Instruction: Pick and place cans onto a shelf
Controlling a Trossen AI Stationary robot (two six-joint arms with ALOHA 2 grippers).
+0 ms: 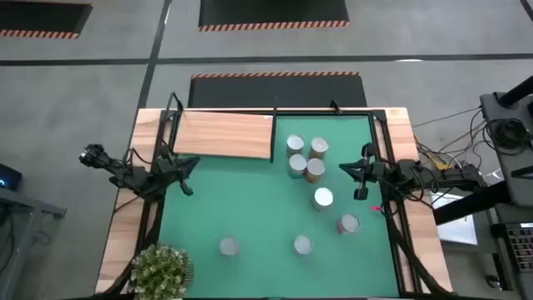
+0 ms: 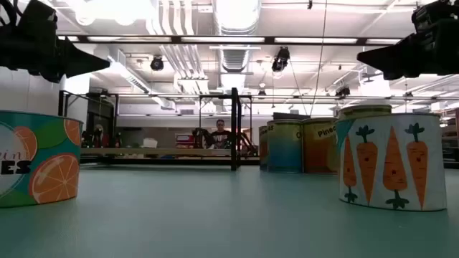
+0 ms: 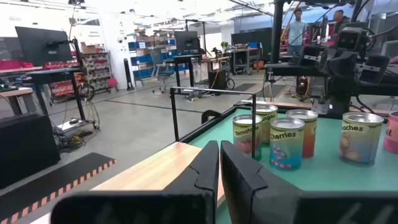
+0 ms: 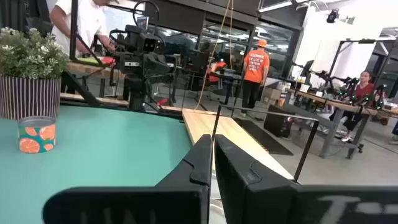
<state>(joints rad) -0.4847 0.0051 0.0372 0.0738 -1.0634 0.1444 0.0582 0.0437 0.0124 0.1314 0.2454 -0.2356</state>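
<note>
Several cans stand upright on the green mat (image 1: 250, 208). Most form a cluster (image 1: 305, 157) at the far right, others (image 1: 323, 198) (image 1: 348, 223) stand nearer, and two (image 1: 302, 244) (image 1: 228, 246) sit by the near edge. The light-wood shelf (image 1: 223, 133) lies flat at the far left. My left gripper (image 1: 194, 164) hovers shut by the shelf's near edge, and in its wrist view (image 3: 219, 163) points toward the clustered cans (image 3: 286, 143). My right gripper (image 1: 344, 169) hovers shut just right of the cluster, and its wrist view (image 4: 211, 155) faces the shelf (image 4: 236, 140). Neither touches anything.
A potted plant (image 1: 162, 271) stands at the near left corner, beside the orange-print can (image 4: 37, 135). A black metal frame (image 1: 275, 112) rises along the table's far edge. In the low view a carrot-print can (image 2: 391, 161) stands close on the right. People are in the room beyond.
</note>
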